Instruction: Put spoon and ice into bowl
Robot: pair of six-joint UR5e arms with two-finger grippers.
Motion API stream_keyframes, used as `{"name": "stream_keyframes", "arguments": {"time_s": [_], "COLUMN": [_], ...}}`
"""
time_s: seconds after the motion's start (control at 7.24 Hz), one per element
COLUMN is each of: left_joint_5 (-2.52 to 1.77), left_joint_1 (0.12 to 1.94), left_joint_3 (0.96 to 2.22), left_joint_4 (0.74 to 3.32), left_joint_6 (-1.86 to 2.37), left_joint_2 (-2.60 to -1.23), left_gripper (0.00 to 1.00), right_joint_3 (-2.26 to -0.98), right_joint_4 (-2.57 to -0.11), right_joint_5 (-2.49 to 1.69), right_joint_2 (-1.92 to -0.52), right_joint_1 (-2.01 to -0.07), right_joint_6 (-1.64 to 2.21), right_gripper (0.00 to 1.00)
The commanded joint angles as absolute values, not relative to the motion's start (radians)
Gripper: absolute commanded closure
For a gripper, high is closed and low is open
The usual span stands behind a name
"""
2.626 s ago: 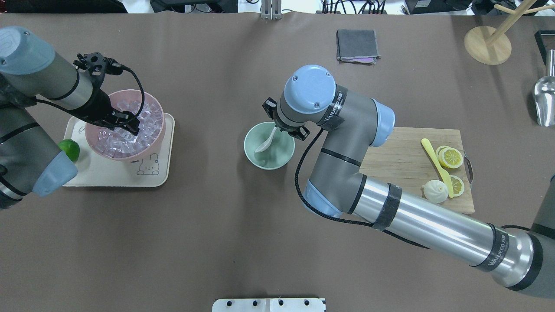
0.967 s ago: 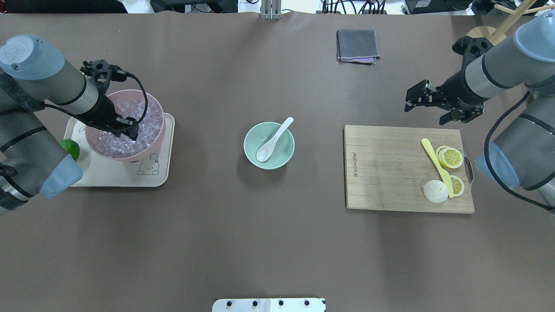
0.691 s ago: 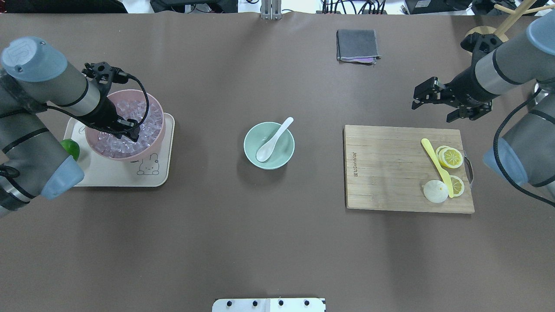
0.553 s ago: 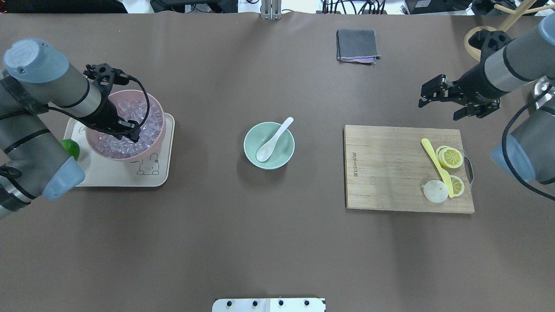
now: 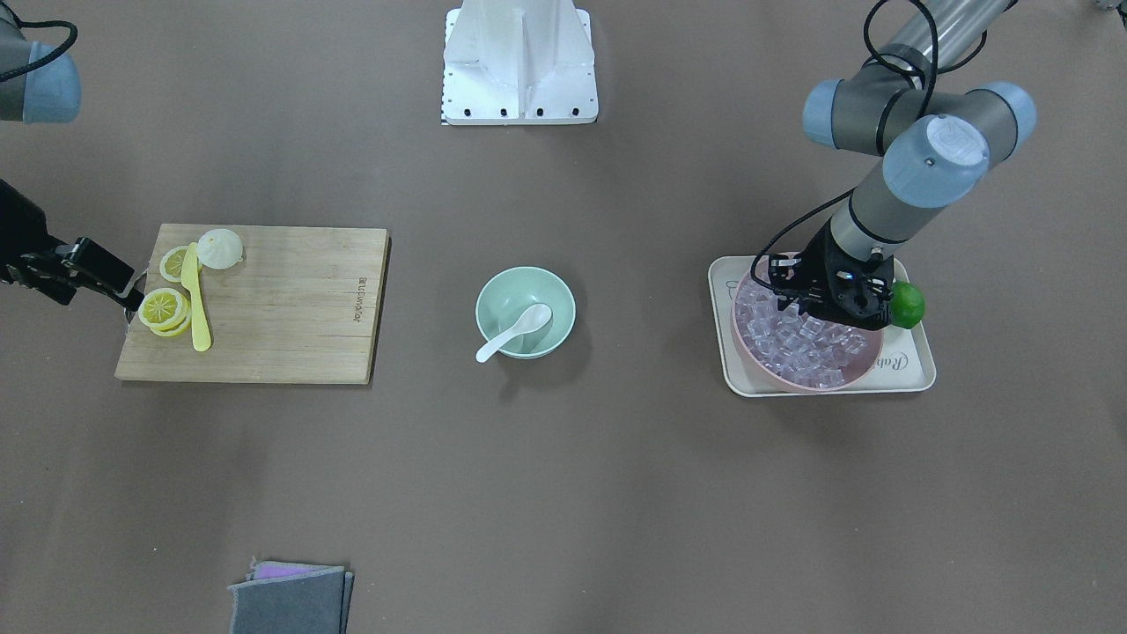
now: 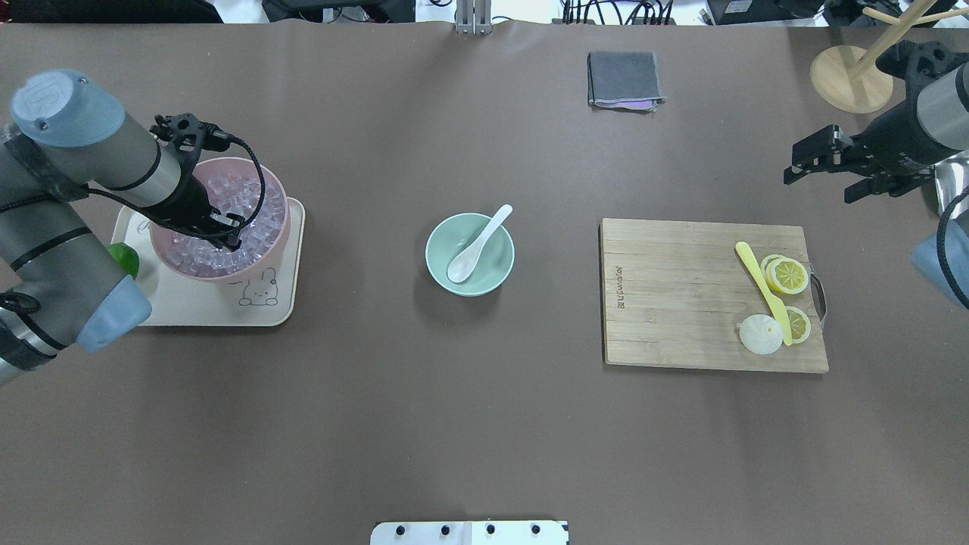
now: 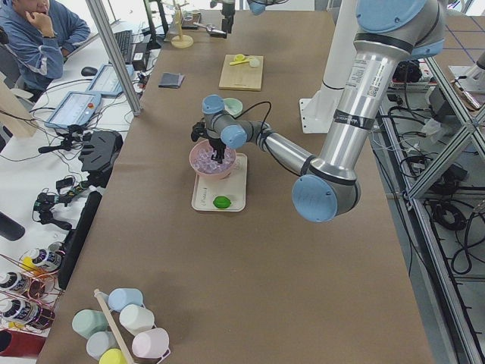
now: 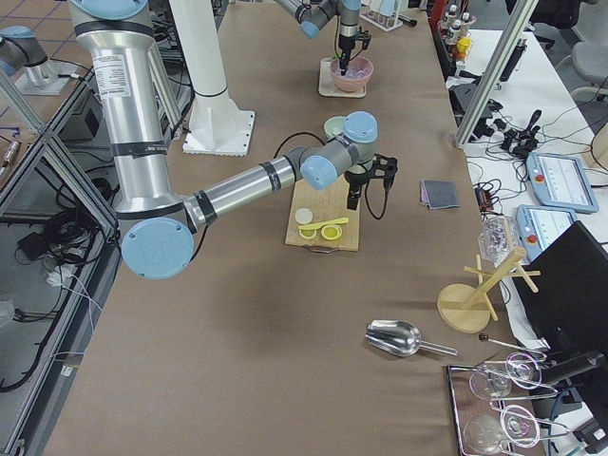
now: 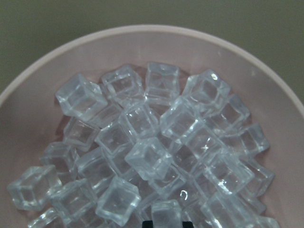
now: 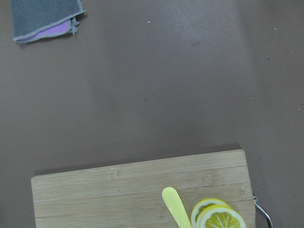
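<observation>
Well, key relation: the ice [image 6: 250,206] lies heaped in the pink bowl [image 6: 281,231] directly under the left tool [image 6: 229,239]. The bowl [image 6: 435,265] sits well apart from it at 3 o'clock in the overhead view, with open desk [image 6: 363,250] between.
Nearer arm: the left one, by far. The right tool [image 6: 817,188] hangs beyond the cutting board [image 6: 666,303], off at 3 o'clock from the bowl.
Spoon: the spoon [image 6: 475,244] is already in the bowl, its scoop at 7 o'clock on the floor and its handle pointing to 1 o'clock over the rim.
Left tool state: the tips are down among the cubes. They have closed on one.
Right tool state: jaws spread, nothing between them.
My reading: the spoon half looks done. The ice half needs one cube lifted clear and carried straight toward 3 o'clock.
Wrist view adds: single cubes stand out sharply, one cube [image 9: 149,156] near centre, but of the tool I get only a dark sliver at the 6 o'clock edge.
Overhead adds: the whole path to the bowl, though the wrist and cable hide the fingertips.
Front view adds: the same scene mirrored, with the left tool [image 5: 823,305] over the pile.
</observation>
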State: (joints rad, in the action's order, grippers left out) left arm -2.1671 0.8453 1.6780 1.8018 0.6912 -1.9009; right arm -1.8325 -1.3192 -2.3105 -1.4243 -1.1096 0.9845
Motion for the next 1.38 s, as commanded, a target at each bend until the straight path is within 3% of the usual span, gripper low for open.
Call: {"name": "stream_keyframes", "arguments": {"time_s": [0.0,0.55,0.83,1.11,1.24], "left_joint_5": [-2.174,-2.272,-2.231,-2.065,-1.989], "left_joint_1": [0.845,0.908,0.815,0.674,0.623], "left_joint_3": [1.701,1.723,1.668,1.520,1.481], "left_joint_4": [1.793,1.718,1.718,1.727,1.745], "left_joint_6": [0.689,0.762,0.949,1.108,1.141], "left_joint_2": [-1.919,-2.099,-2.233,-2.405,-2.416], "left_gripper": [1.00,1.00,1.00,1.00,1.00], "right_joint_3": [-1.833,-1.833,-1.838,-1.825,-1.825], "right_joint_4": [-1.319,-1.342,-1.411,-1.424,-1.422], "right_joint_5": [-2.315,-2.356,-2.355,-2.353,-2.355], "right_joint_2": [-1.428,-1.476,-1.520,-1.587,-1.603], "right_joint_1": [-1.127,-1.236,-1.311,-1.376,-1.382], "right_joint_6": [0.976,0.798,0.586,0.387,0.371], "right_gripper": [0.00,0.00,0.00,0.00,0.00]}}
